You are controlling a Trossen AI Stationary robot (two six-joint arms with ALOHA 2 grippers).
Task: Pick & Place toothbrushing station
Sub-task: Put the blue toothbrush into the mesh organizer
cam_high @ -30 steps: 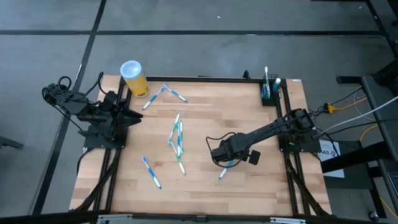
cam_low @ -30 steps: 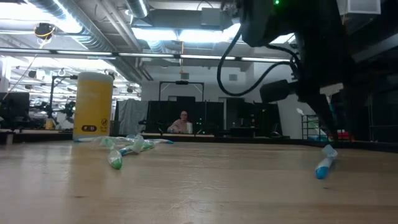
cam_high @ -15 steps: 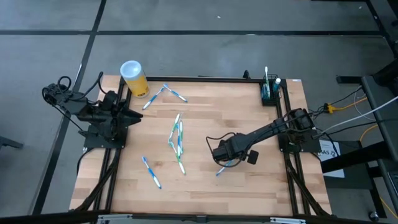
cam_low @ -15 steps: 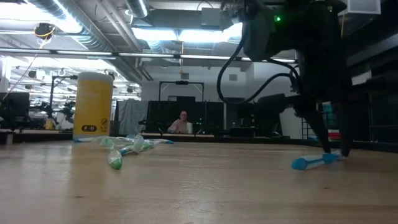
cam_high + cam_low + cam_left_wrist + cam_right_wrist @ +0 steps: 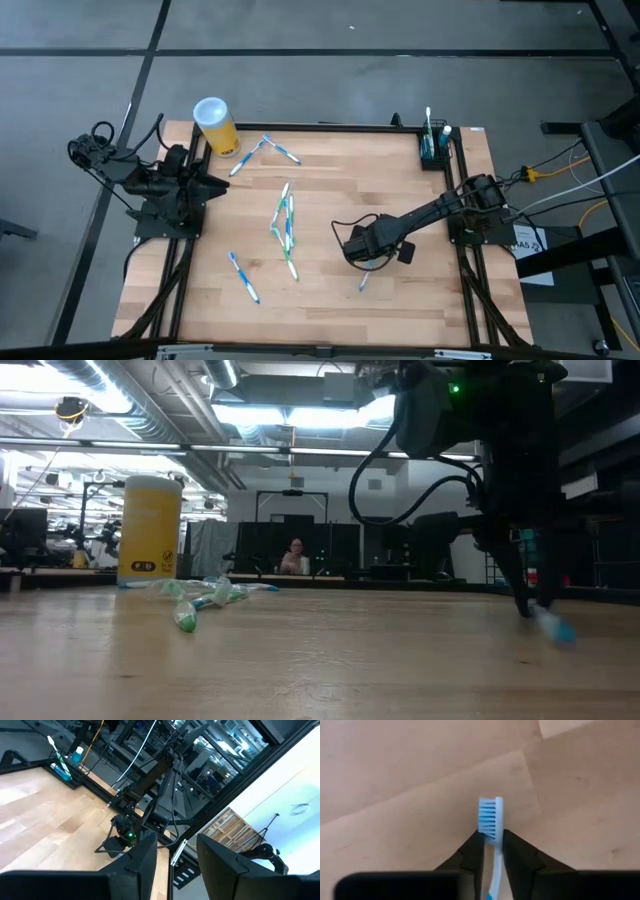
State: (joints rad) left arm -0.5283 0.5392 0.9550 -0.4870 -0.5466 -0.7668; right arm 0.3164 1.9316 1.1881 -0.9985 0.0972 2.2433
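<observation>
The toothbrushing station [image 5: 432,150] is a small black holder with brushes standing in it, at the table's far right corner. My right gripper [image 5: 364,258] is low over the table's middle right and shut on a white-and-blue toothbrush [image 5: 363,284], whose bristle head [image 5: 490,816] shows past the fingers. My left gripper [image 5: 216,187] waits open at the table's left edge and holds nothing; it also shows in the left wrist view [image 5: 175,840]. My right gripper pinches the toothbrush's neck [image 5: 495,852] just below the bristle head, between its two fingers [image 5: 472,851]. The fingers come from above, pointing down, and lie across the brush. The brush's blue handle end [image 5: 558,630] rests on the table beside the fingertips.
A yellow cup with a white lid [image 5: 215,124] stands at the far left corner. Several loose toothbrushes lie in the middle [image 5: 286,225], near the cup [image 5: 265,150] and at the near left [image 5: 243,276]. A person [image 5: 294,556] sits far behind the table.
The toothbrush under my right gripper has swung about on the table: its free handle end pointed toward the table's left and near side and now points toward the near edge. My right gripper has come down a little over nearly the same spot.
</observation>
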